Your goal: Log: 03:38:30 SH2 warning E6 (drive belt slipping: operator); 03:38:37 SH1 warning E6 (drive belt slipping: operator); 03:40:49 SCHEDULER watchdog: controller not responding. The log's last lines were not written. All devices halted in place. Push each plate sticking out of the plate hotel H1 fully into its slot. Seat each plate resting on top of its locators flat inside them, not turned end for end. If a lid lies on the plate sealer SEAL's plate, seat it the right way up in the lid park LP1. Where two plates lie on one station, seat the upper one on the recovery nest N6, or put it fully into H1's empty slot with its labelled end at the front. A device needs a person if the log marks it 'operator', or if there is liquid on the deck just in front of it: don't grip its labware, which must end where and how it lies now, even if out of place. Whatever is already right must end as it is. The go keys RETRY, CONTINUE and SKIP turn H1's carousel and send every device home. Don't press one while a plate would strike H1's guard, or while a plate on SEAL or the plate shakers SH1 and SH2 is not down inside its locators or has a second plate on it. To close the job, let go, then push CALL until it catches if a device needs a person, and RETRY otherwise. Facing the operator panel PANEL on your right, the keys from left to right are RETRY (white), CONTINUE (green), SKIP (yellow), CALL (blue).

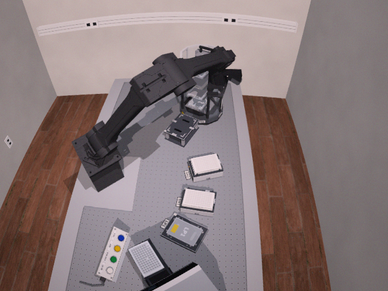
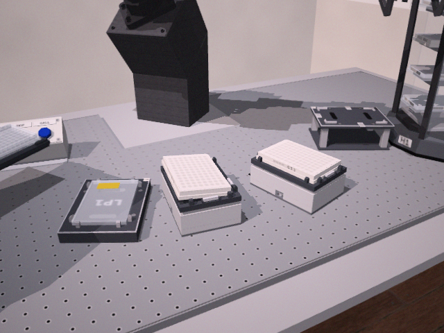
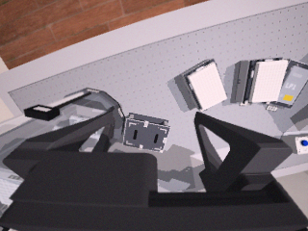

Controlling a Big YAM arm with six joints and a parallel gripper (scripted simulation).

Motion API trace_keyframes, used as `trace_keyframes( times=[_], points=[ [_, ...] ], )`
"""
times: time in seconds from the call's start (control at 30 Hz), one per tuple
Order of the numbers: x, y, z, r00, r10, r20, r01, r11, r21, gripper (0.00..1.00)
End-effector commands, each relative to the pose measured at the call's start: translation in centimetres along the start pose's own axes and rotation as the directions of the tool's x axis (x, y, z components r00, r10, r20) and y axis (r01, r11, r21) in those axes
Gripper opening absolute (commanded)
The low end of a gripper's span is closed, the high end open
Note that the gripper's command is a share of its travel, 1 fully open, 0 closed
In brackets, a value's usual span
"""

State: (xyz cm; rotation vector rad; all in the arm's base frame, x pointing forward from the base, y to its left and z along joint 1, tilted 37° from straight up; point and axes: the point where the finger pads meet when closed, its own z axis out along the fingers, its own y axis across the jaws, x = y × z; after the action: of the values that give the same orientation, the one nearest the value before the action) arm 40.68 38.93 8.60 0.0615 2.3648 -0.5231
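My gripper [image 1: 226, 77] is open and empty, high up beside the top of the plate hotel H1 [image 1: 202, 103]. In the wrist view its fingers frame the empty recovery nest N6 [image 3: 145, 136] far below. H1 holds plates on several shelves [image 2: 423, 69]; one dark-edged plate end [image 3: 42, 112] appears to stick out. Two shakers each carry a white plate: the plate nearer LP1 [image 2: 195, 177] lies tilted on its locators, and the plate nearer N6 [image 2: 299, 161] looks level. A clear lid [image 2: 103, 206] lies in the lid park LP1. SEAL holds a bare plate [image 1: 146, 258].
The operator panel [image 1: 113, 253] stands at the near left with the blue CALL key [image 1: 120, 238], then yellow, green and white keys. N6 [image 1: 181, 127] stands just in front of H1. The arm base [image 1: 98, 159] is at the table's left edge.
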Motion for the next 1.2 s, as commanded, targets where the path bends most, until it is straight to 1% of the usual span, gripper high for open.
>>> trace_keyframes(
  times=[0.0,0.53,0.57,0.6,0.67,0.77,0.87,0.97,1.1,1.13,1.17],
  points=[
    [-0.3,0.2,-0.5,1.000,0.004,0.005,-0.004,1.000,-0.009,1.00],
    [-0.3,0.2,-0.5,1.000,0.004,0.005,-0.004,1.000,-0.009,1.00],
    [-0.5,-0.1,-1.3,1.000,0.022,0.014,-0.021,0.999,-0.025,1.00],
    [-0.3,0.1,-1.6,0.999,0.027,0.018,-0.027,0.999,-0.033,1.00],
    [0.2,0.0,-1.9,1.000,0.023,0.020,-0.022,0.999,-0.037,1.00],
    [0.6,-0.5,-1.9,1.000,0.024,0.020,-0.023,0.999,-0.036,1.00],
    [0.8,-1.2,-1.4,0.999,0.028,0.015,-0.028,0.999,-0.026,1.00],
    [1.5,-1.3,-2.0,1.000,0.022,0.019,-0.021,0.999,-0.036,1.00],
    [1.7,-1.6,-2.1,1.000,0.023,0.020,-0.022,0.999,-0.036,1.00],
    [2.4,-1.9,-0.5,1.000,0.010,0.005,-0.010,1.000,-0.007,1.00],
    [1.9,-2.3,-1.2,1.000,0.028,0.011,-0.028,0.999,-0.020,1.00]
  ],
)
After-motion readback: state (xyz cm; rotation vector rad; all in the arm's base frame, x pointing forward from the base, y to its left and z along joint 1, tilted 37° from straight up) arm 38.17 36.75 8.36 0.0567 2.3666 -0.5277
